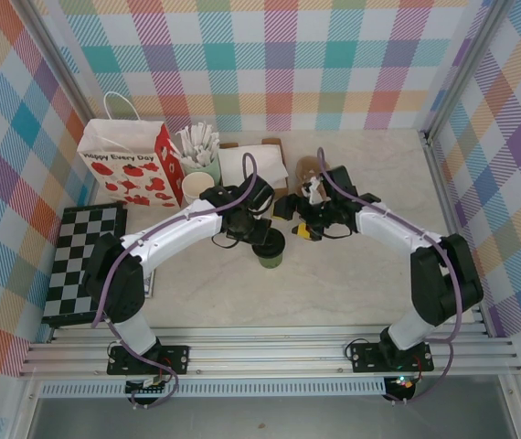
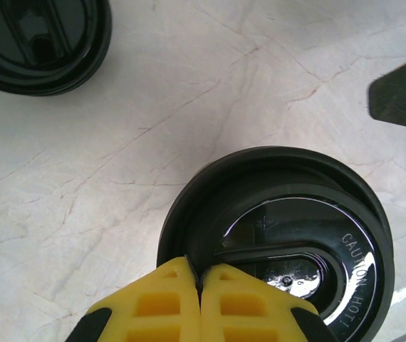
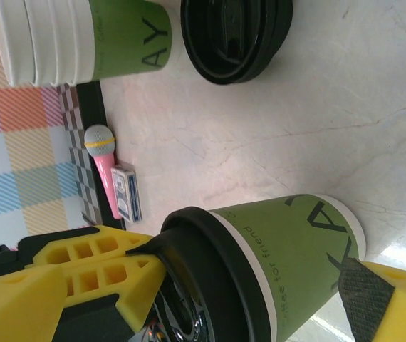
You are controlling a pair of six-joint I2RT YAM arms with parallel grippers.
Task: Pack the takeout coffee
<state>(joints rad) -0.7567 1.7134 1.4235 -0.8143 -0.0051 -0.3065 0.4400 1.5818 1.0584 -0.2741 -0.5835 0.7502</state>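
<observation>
The takeout coffee stands upright mid-table, a green paper cup with its black lid on. My left gripper is shut, its yellow fingertips pressed together on the lid's near rim; in the right wrist view those fingers touch the lid edge from the left. My right gripper is open just right of the cup. One of its black-padded fingers sits by the cup's lower side and appears as a finger in the left wrist view. Its other finger shows at the lower left of the right wrist view.
A stack of lidless cups and spare black lids stand behind the coffee. A strawberry-print paper bag stands at the back left, beside a checkerboard. A pink toy microphone and a small card box lie nearby.
</observation>
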